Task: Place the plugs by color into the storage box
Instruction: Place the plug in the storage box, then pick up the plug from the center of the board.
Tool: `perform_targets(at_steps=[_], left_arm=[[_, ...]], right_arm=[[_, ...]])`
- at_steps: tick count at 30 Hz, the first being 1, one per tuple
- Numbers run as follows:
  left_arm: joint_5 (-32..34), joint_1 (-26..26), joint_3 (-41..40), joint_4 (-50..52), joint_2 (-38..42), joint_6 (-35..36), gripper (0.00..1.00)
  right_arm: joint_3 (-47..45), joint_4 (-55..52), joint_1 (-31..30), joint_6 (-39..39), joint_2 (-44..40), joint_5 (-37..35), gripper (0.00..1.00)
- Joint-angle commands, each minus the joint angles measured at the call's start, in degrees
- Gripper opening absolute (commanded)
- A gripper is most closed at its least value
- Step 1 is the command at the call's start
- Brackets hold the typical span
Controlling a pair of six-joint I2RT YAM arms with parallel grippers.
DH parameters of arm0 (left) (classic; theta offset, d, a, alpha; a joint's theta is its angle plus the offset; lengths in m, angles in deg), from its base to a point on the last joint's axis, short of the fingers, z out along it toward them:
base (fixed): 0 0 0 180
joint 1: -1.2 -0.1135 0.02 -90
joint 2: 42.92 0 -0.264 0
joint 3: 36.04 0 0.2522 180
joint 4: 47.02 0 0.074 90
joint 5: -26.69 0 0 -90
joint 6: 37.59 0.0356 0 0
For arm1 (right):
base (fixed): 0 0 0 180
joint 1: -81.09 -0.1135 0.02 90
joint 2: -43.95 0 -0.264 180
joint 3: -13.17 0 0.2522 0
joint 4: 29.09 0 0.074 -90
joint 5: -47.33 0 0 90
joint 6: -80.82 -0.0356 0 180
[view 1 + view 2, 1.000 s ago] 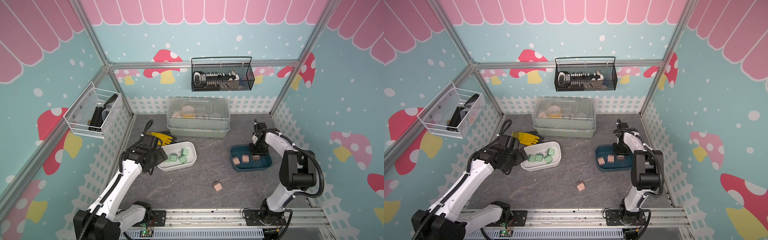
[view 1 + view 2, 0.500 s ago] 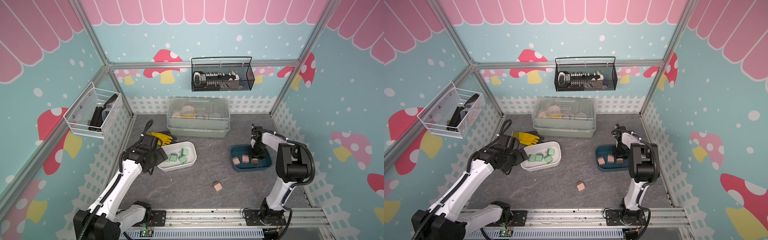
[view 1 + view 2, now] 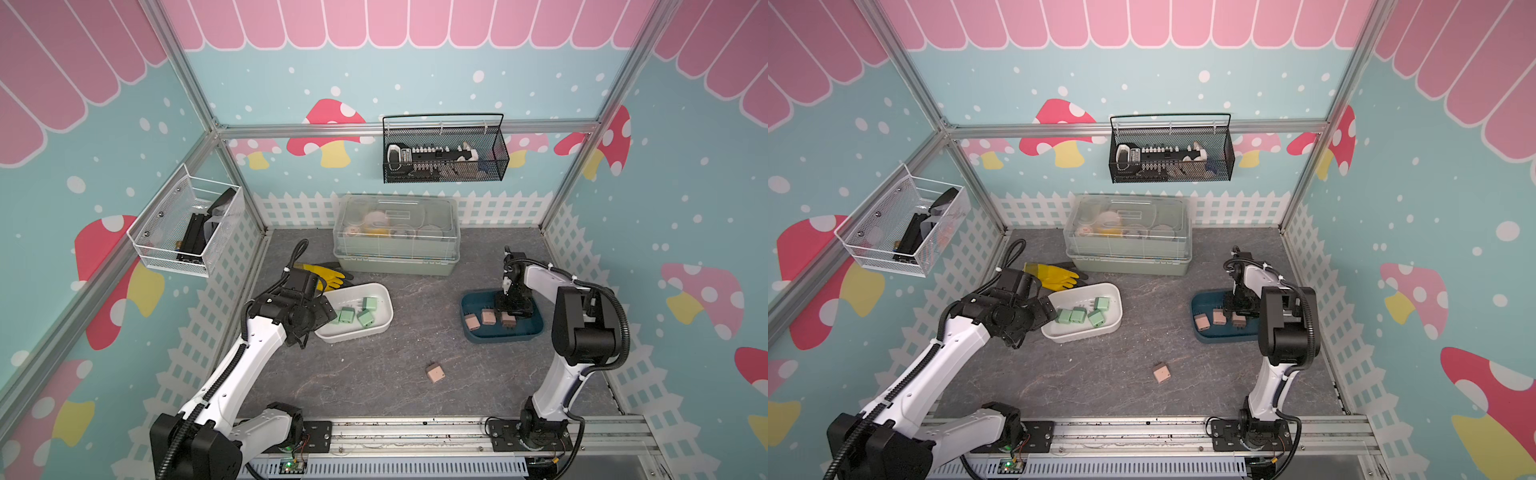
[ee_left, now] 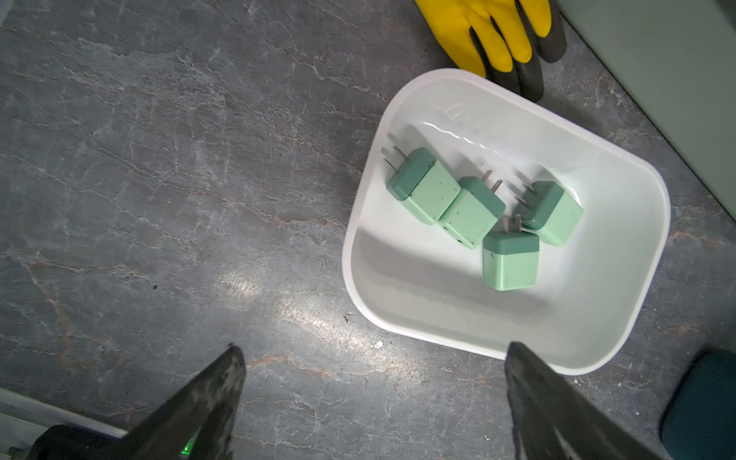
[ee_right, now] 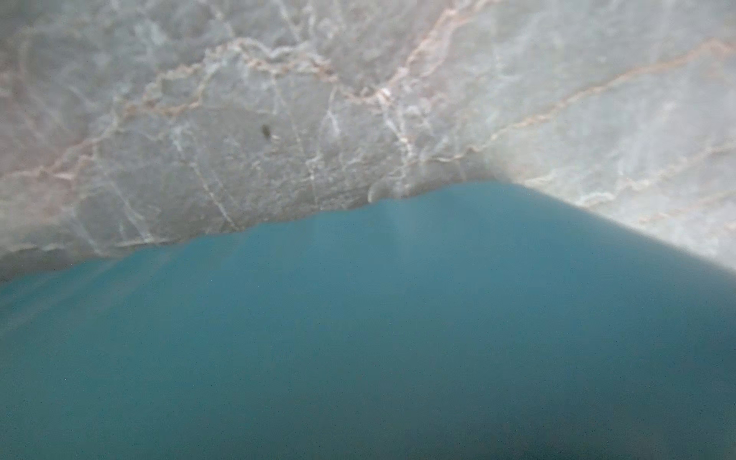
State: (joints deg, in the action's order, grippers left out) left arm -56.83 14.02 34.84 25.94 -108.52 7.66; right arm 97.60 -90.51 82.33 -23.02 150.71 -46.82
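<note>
Left pincer (image 4: 374, 348), spread wide, hovers by the left end of the white tub (image 4: 597, 318), which holds four mint-green plugs (image 4: 470, 211). Right pincer (image 3: 512, 308), spread or not I cannot tell, sits in the teal tub (image 3: 536, 327) beside three salmon plugs (image 3: 488, 318). A fourth salmon plug (image 3: 435, 372) lies on the worktop (image 3: 365, 382).

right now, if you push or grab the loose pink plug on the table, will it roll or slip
The pink plug is a cube lying flat on the table, so a push should probably slide it, not roll it. Its smooth-looking plastic faces might slip unless pinched squarely. Small and rigid-looking, it is likely light.
</note>
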Motion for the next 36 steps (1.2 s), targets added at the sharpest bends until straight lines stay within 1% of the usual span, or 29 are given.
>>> perform_targets(at_steps=[1, 4, 6, 8, 10, 12, 15, 17, 21, 24, 27, 30, 33, 36], left_arm=[[0.8, -0.1, 1.1, -1.1, -0.4, 0.0, 0.99], [0.6, -0.1, 1.5, -1.4, -0.9, 0.1, 0.99], [0.3, -0.1, 1.7, -1.8, -1.1, 0.1, 0.98], [-0.1, -0.1, 1.7, -2.0, -1.0, 0.0, 0.98], [-0.3, -0.1, 1.7, -2.2, -1.0, 0.0, 0.98], [-0.4, -0.1, 1.3, -2.4, -1.0, 0.1, 0.99], [-1.0, -0.3, 1.0, -2.4, -1.0, -0.4, 0.98], [-1.8, -0.2, 1.0, -2.4, -0.5, -1.1, 0.99], [-2.6, -0.3, 1.4, -1.5, -0.2, 0.6, 0.98], [-3.2, -0.3, 0.7, -0.9, 0.4, 1.8, 0.98], [-4.1, -0.3, -1.8, -1.4, 1.4, 2.1, 0.99], [-5.2, -0.3, -3.7, -1.8, 2.6, 2.6, 0.98], [-5.6, -0.3, -4.9, -1.7, 3.8, 3.7, 0.98], [-6.0, -0.3, -6.2, -1.6, 4.8, 4.5, 0.99]], right_arm=[[1.1, -2.4, 0.0, -0.1, -3.8, -0.9, 0.72], [3.3, -4.6, -0.1, -0.6, -8.3, -1.2, 0.74], [4.3, -5.9, -0.4, -1.6, -11.5, 0.1, 0.74], [5.0, -6.8, -2.3, -1.9, -14.8, 1.4, 0.74], [5.2, -7.3, -7.6, -1.6, -17.9, 2.0, 0.74], [5.7, -8.8, -15.9, -3.2, -19.5, 1.3, 0.74], [4.3, -8.5, -26.5, -8.7, -21.1, 3.3, 0.75], [2.6, -6.8, -32.3, -12.7, -21.8, 3.8, 0.75], [1.1, -6.5, -41.8, -18.7, -20.1, 4.4, 0.75], [-0.4, -5.7, -47.9, -20.3, -18.6, 4.9, 0.75], [-4.2, -3.0, -52.2, -23.7, -17.8, 4.9, 0.75], [-8.6, 0.2, -55.3, -27.4, -17.4, 4.6, 0.75], [-11.6, 2.3, -57.2, -30.1, -16.8, 3.9, 0.75], [-14.4, 5.1, -57.8, -31.7, -15.9, 3.7, 0.76]])
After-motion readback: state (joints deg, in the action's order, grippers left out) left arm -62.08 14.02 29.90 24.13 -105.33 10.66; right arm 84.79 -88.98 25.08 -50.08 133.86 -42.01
